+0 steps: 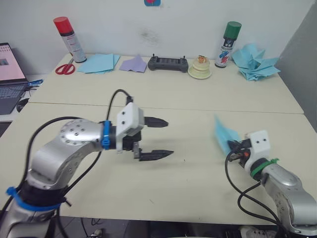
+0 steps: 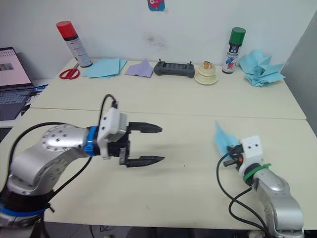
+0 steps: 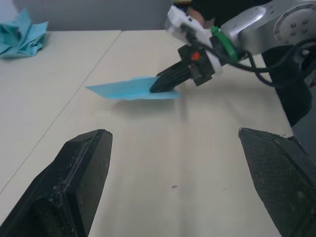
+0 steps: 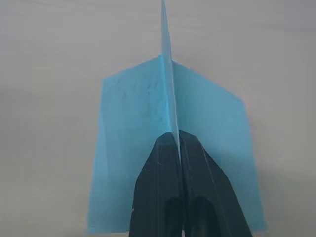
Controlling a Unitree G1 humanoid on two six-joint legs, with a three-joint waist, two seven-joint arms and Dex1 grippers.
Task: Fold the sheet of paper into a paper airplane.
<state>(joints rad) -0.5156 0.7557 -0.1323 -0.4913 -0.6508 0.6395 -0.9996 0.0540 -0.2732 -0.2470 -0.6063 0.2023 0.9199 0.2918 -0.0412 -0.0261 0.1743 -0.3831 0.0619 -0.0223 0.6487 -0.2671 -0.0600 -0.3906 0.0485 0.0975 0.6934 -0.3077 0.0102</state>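
Note:
The light blue paper airplane [image 1: 222,131] is a narrow pointed wedge, held just above the table on the right. My right gripper [image 1: 231,147] is shut on its upright fin; the right wrist view shows both fingers [image 4: 158,187] pinching the fin, with the paper's wings [image 4: 133,118] spread to either side. In the left wrist view the airplane [image 3: 126,89] points away from the right gripper [image 3: 160,85]. My left gripper [image 1: 169,137] hovers over the middle of the table, open and empty, well to the left of the airplane.
Along the far edge stand a red spray can [image 1: 68,39], scissors [image 1: 64,68], a flat stack of blue sheets [image 1: 99,63], a lilac paper piece [image 1: 133,64], a black controller [image 1: 168,63], a green-capped can [image 1: 228,44] and a heap of blue planes [image 1: 255,62]. A laptop [image 1: 10,74] sits far left.

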